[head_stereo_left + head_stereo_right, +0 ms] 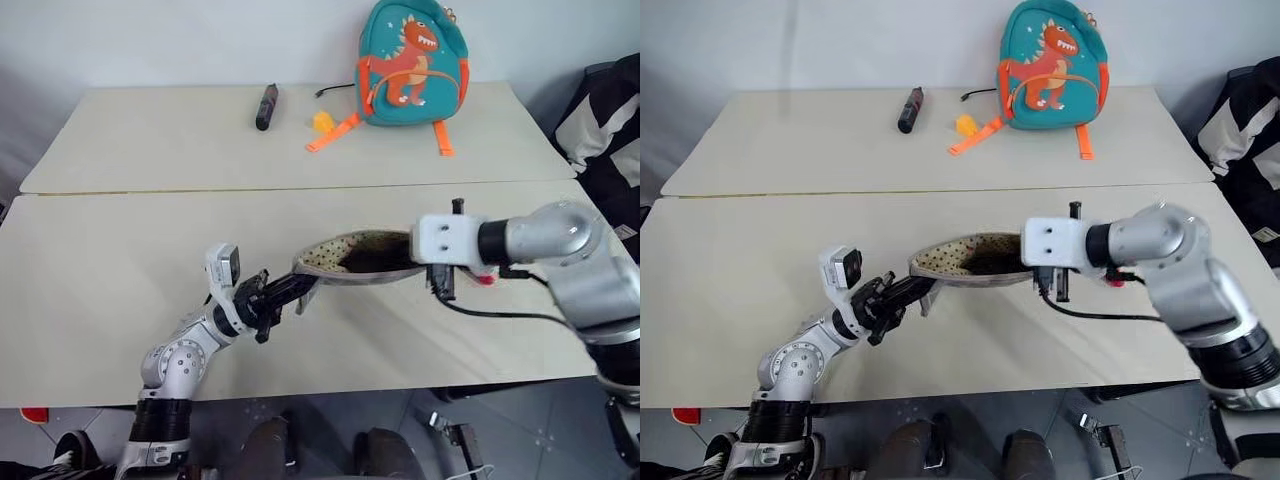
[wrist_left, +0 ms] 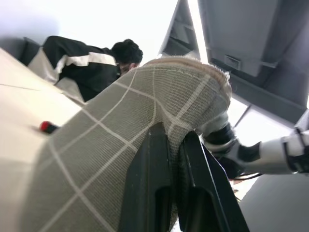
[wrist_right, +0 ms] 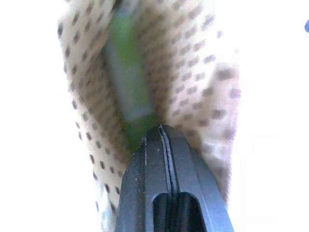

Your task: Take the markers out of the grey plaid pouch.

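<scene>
My left tool (image 1: pixel 283 292) clamps the pouch (image 1: pixel 345 258) above the middle of the near bench; my right tool (image 3: pixel 161 133), fingers together, meets a green marker (image 3: pixel 128 82) inside.

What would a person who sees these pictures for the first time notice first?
Most striking is the grey plaid pouch, lifted above the near table between both grippers: the left gripper pinches one end, and the right gripper, shut, is at its open dotted mouth, where a green marker lies inside. Next is the teal dinosaur backpack on the far table.

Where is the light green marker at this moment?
In the right wrist view the light green marker lies inside the dotted lining of the grey plaid pouch, just beyond the shut right gripper; the left gripper pinches the pouch's edge.
</scene>
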`<control>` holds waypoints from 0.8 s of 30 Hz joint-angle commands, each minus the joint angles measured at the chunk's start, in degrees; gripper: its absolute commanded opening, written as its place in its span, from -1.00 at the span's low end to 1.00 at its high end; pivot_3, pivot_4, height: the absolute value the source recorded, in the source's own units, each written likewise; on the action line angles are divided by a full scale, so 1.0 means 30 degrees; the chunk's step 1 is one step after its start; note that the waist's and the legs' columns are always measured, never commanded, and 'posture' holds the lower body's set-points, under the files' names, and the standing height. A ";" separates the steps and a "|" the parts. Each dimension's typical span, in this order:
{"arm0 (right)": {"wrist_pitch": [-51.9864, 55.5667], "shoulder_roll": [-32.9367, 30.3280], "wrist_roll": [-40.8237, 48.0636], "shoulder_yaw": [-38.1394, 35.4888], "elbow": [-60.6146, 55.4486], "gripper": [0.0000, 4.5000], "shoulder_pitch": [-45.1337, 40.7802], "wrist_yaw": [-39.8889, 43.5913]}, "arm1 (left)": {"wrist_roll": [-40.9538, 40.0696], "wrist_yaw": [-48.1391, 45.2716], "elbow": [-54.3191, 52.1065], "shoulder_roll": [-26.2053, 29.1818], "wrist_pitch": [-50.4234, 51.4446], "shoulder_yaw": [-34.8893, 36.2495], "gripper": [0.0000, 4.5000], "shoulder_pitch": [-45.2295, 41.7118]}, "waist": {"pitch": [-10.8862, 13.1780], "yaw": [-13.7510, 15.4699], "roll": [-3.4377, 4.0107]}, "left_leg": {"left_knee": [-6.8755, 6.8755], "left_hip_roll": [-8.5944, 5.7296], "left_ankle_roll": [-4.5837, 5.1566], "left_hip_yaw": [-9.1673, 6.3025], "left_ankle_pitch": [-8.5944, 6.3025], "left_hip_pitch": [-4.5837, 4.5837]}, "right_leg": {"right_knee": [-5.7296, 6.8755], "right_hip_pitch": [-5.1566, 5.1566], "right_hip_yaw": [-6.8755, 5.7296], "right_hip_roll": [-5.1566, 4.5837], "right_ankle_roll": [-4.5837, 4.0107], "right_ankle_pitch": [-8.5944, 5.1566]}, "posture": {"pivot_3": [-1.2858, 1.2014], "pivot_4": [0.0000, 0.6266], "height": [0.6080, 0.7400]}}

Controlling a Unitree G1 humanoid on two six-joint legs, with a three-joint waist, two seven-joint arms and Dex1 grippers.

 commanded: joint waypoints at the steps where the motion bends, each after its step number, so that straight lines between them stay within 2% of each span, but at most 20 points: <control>1: 0.1522 0.0062 0.1775 -0.0456 -0.1188 -1.00 -0.0701 0.0438 | 0.1063 -0.0312 0.0816 0.0193 -0.1521 0.0151 -1.00 -0.0317 | 0.0001 0.0009 -0.0002 | 0.0000 0.0002 -0.0001 -0.0004 0.0000 -0.0001 | -0.0001 -0.0001 -0.0002 -0.0003 0.0000 0.0000 | 0.03 -0.52 1.00; 6: 0.1724 -0.0154 0.1714 0.1079 -0.1427 -1.00 0.0068 0.0360 | 0.2735 -0.0233 0.2852 0.0530 -0.3190 0.0136 -1.00 -0.0854 | 0.0006 0.0145 -0.0011 | 0.0002 -0.0003 0.0002 -0.0007 -0.0008 -0.0035 | -0.0010 -0.0017 -0.0025 -0.0006 0.0001 0.0001 | 0.03 -0.52 1.00; 8: 0.0324 0.0259 0.0020 0.2351 -0.0390 -1.00 -0.0037 -0.0682 | 0.3894 -0.0364 0.3646 0.0962 -0.4134 -0.0163 -1.00 -0.0962 | 0.0006 0.0261 -0.0011 | 0.0014 -0.0001 0.0001 -0.0010 -0.0008 -0.0036 | -0.0007 -0.0022 -0.0034 -0.0005 0.0001 0.0000 | 0.03 -0.52 1.00; 9: -0.0013 0.0572 -0.0389 0.2683 0.0030 -1.00 -0.0192 -0.1125 | 0.3839 -0.0067 0.3816 0.1142 -0.3565 -0.0122 -1.00 -0.1055 | 0.0006 0.0275 -0.0011 | 0.0014 -0.0005 0.0001 -0.0005 -0.0007 -0.0031 | -0.0001 -0.0022 -0.0035 -0.0002 0.0001 0.0000 | 0.03 -0.52 1.00; 14: -0.0311 0.1861 -0.0785 0.2990 0.1009 -1.00 -0.1035 -0.1958 | 0.4174 -0.0400 0.4192 0.1372 -0.3935 -0.0179 -1.00 -0.1066 | 0.0006 0.0318 -0.0011 | 0.0026 -0.0007 -0.0002 0.0004 -0.0006 -0.0032 | 0.0009 -0.0029 -0.0048 0.0004 0.0001 0.0001 | 0.03 -0.52 1.00; 17: -0.0442 0.1980 -0.1033 0.3171 0.1193 -0.75 -0.1234 -0.1925 | 0.3750 -0.0390 0.3703 0.1069 -0.3821 -0.0088 -1.00 -0.1020 | 0.0006 0.0341 -0.0011 | 0.0025 -0.0005 -0.0004 -0.0009 -0.0004 -0.0028 | 0.0030 -0.0028 -0.0055 0.0007 0.0001 0.0001 | 0.03 -0.52 1.00; 21: -0.1248 0.1919 -0.2050 0.4067 0.1078 -0.16 -0.1589 -0.1704 | 0.3363 -0.0652 0.2646 0.0754 -0.3709 -0.0248 -1.00 -0.0858 | 0.0006 0.0338 -0.0011 | 0.0025 -0.0008 -0.0002 -0.0009 -0.0004 -0.0032 | 0.0031 -0.0027 -0.0061 0.0011 0.0001 0.0001 | 0.03 -0.52 1.00; 24: -0.0864 0.2098 -0.2076 0.4697 0.0851 -0.16 -0.1313 -0.1311 | 0.3473 -0.0503 0.2482 0.0571 -0.3665 -0.0294 -1.00 -0.0906 | 0.0006 0.0346 -0.0012 | 0.0026 -0.0008 -0.0002 -0.0009 -0.0003 -0.0032 | 0.0032 -0.0028 -0.0074 0.0011 0.0002 0.0001 | 0.03 -0.52 1.00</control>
